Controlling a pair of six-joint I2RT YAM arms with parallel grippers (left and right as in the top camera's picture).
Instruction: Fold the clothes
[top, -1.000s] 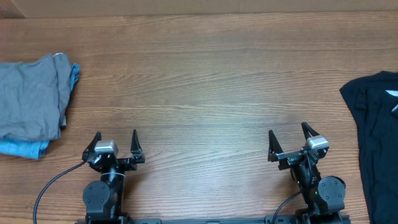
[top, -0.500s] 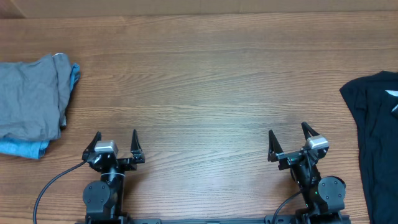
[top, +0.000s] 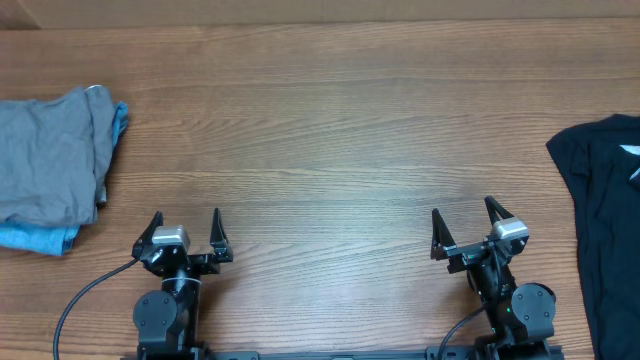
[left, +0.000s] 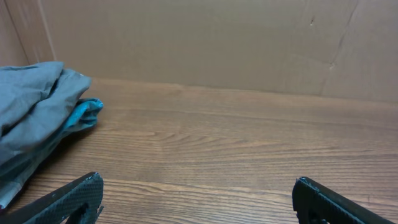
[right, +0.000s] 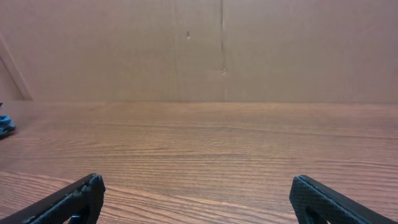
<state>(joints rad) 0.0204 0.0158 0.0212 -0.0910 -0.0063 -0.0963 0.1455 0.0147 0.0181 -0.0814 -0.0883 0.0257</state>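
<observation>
The grey shorts (top: 45, 155) lie folded in a bundle at the table's far left, on top of a light-blue garment (top: 35, 238). In the left wrist view the shorts (left: 31, 106) are at the left edge. My left gripper (top: 187, 214) is open and empty near the front edge, to the right of and nearer than the shorts; its jaws (left: 198, 180) are spread wide over bare wood. My right gripper (top: 463, 207) is open and empty at the front right, its jaws (right: 198, 179) also wide over bare wood.
A black shirt with a white mark (top: 605, 200) lies at the right edge of the table. The light-blue garment (left: 84, 112) sticks out beside the shorts. A cardboard wall (right: 199, 50) stands along the back. Bare wood tabletop (top: 320, 150) lies between the garments.
</observation>
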